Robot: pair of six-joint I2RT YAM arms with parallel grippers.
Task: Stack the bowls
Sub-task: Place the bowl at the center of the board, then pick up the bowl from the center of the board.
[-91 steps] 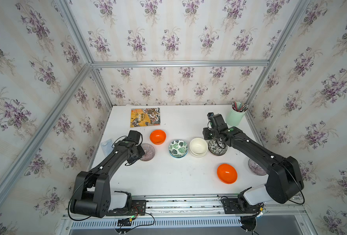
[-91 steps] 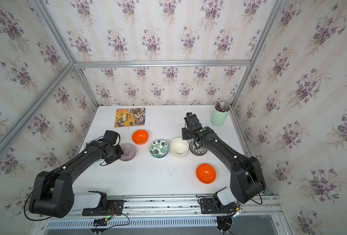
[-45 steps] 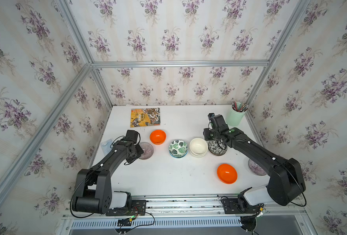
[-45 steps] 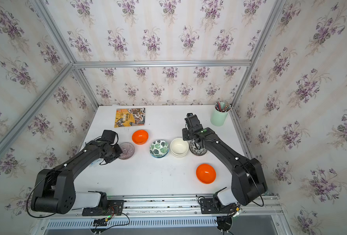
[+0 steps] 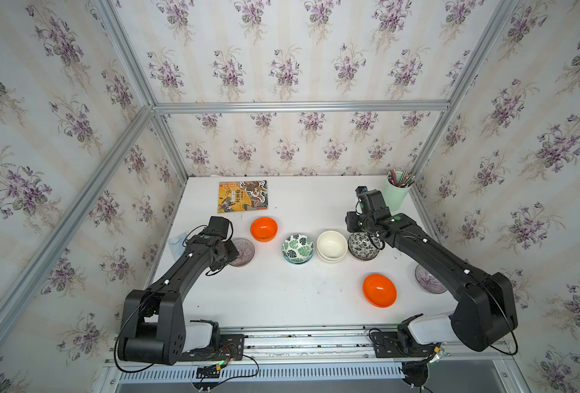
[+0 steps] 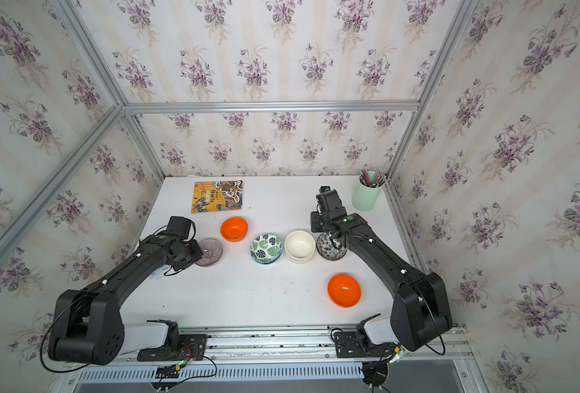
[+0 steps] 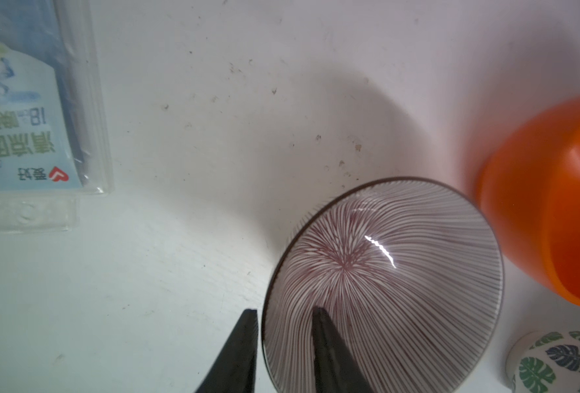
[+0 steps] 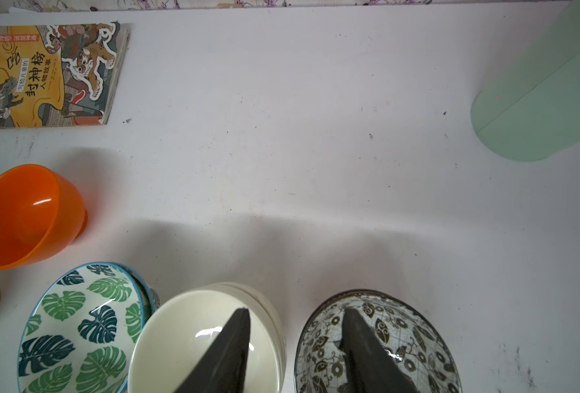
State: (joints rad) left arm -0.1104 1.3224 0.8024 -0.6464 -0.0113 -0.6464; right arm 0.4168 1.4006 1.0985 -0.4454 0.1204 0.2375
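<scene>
A purple striped bowl stands on the white table at the left. My left gripper is open astride its near rim, one finger inside and one outside, with a small gap to the rim. In both top views an orange bowl stands just behind it. A green leaf pair, a cream pair and a black-and-white floral bowl form a row. My right gripper is open, one finger over the cream bowl, one over the floral bowl. Another orange bowl sits front right.
A second purple striped bowl lies half hidden under my right arm. A picture book lies at the back left and a mint pencil cup stands at the back right. A clear plastic packet lies at the left edge.
My left jaws have parted from the purple bowl's rim, which they pinched before. The bowl stays on the table. The right gripper has barely moved.
</scene>
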